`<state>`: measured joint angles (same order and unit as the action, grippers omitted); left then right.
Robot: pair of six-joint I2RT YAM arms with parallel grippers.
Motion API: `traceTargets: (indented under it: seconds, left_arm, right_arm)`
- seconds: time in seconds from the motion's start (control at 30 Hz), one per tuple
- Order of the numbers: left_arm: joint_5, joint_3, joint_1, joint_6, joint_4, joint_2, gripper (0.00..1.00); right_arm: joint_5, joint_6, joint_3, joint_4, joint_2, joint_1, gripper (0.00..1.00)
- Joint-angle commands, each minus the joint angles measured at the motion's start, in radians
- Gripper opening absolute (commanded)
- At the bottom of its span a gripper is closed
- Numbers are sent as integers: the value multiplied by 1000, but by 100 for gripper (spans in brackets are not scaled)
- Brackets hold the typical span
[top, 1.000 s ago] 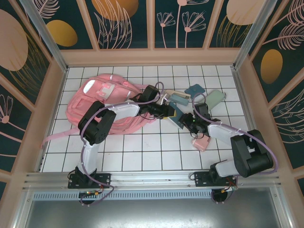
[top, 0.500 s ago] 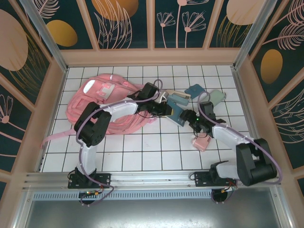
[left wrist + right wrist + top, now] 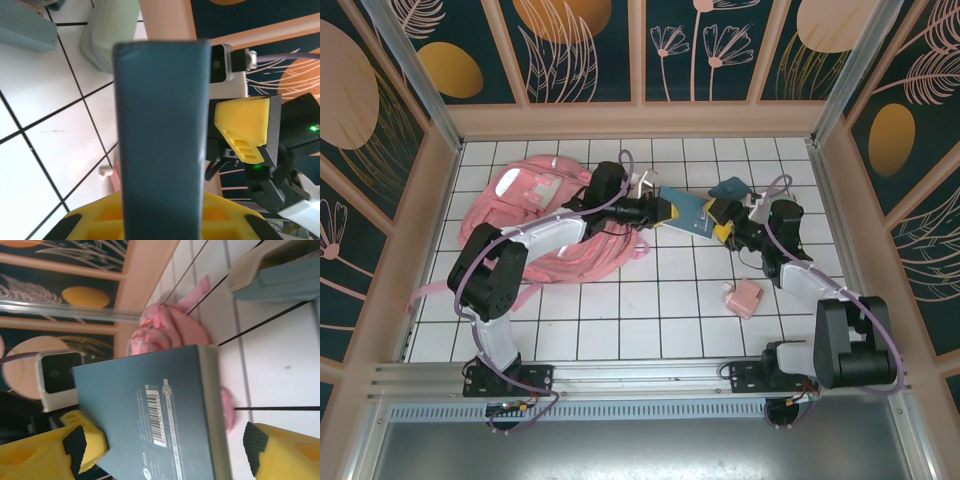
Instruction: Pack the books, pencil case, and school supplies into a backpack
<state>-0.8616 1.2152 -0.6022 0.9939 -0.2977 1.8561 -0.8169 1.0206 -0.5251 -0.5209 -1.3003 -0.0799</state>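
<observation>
Dark navy thin book (image 3: 685, 210) with a barcode on its cover hangs above the white tiled table (image 3: 620, 310), just right of the large soft pink fabric backpack (image 3: 535, 205). The left gripper (image 3: 662, 208) pinches one end of it. The right gripper (image 3: 165, 447) stands spread on either side of the book's other end, one pad clear of its edge. A small pink squarish block (image 3: 744, 298) lies on the tiles nearer the arm bases.

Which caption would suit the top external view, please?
Left tool grips a dark book near the pink backpack; right tool open around it.
</observation>
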Motion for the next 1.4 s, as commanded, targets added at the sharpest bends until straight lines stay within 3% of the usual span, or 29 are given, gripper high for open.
traceTargets:
  seconds: [0.0, 0.23, 0.33, 0.43, 0.57, 0.6, 0.7, 0.77, 0.97, 1.13, 1.37]
  left_arm:
    - [-61, -16, 1, 133, -223, -43, 0]
    - [-71, -19, 1, 152, -253, -61, 0]
    - [-81, -26, 2, 172, -286, -57, 0]
    - [-86, -25, 1, 163, -273, -51, 0]
    - [-81, -11, 7, 97, -175, -45, 0]
    - [-75, -8, 11, 76, -146, -48, 2]
    - [-25, 23, 26, -34, 33, -58, 29]
    - [58, 81, 35, -176, 244, -62, 39]
    - [469, 213, 38, -457, 697, -75, 43]
    - [841, 217, 38, -573, 888, -99, 44]
    - [1143, 174, 18, -693, 1017, -72, 46]
  right_arm:
    - [-133, 107, 5, -225, -47, 4, 83]
    - [-159, 135, 1, -269, -102, 2, 80]
    - [-172, 157, 2, -303, -111, 3, 74]
    - [-172, 159, 4, -301, -106, 7, 54]
    - [-170, 155, 12, -284, -93, 27, 6]
    - [-167, 150, 15, -274, -88, 32, 0]
    - [-151, 111, 13, -207, -63, 44, 0]
    - [-134, 64, 3, -138, -45, 45, 0]
    - [-85, -37, -15, 19, -17, 42, 0]
    - [-61, -58, -4, 49, -11, 34, 0]
    - [-51, -59, -10, 36, -47, 8, 0]
